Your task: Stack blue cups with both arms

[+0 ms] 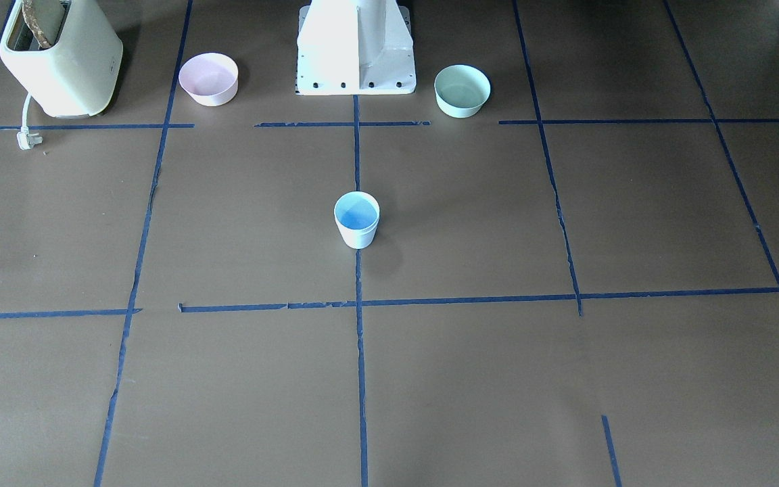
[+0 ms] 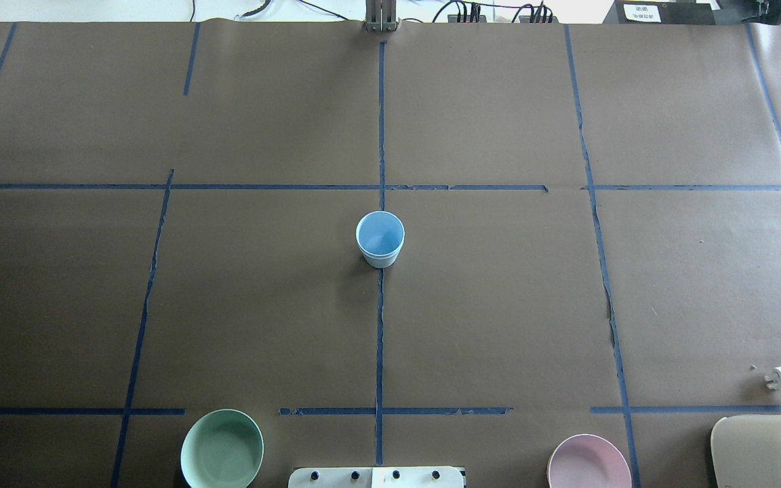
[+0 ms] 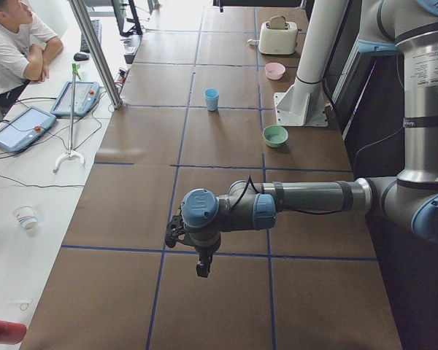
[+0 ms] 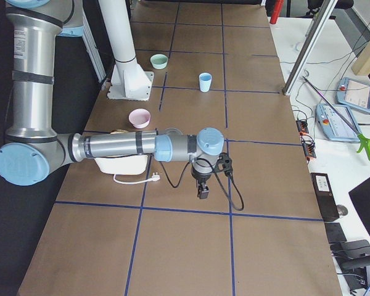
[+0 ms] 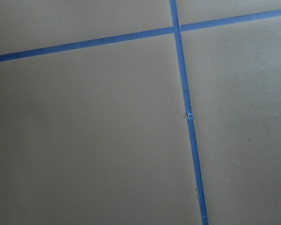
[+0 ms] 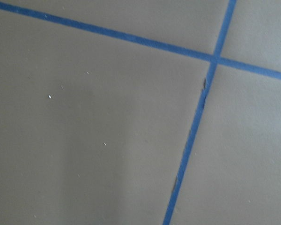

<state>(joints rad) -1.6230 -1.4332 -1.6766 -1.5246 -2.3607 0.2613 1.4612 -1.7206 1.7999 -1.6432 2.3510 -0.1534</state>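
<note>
Centre of frame: pale-blue tapered plastic cups point(image 2: 380, 240), apparently nested as one upright stack on the brown paper-covered table point(image 2: 160, 305); stacking judged complete. The black left gripper point(image 3: 203, 267) and black right gripper point(image 4: 202, 190) hang well apart from it; whether either is wide or narrow cannot be told.

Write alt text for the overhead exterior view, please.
A pale-blue cup, seemingly two nested, stands upright on the centre tape line. A green bowl, a pink bowl and a toaster sit along the near edge.

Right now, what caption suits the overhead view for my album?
Blue cups, seemingly nested, stand mid-table; mint bowl and pink bowl flank the pedestal.
</note>
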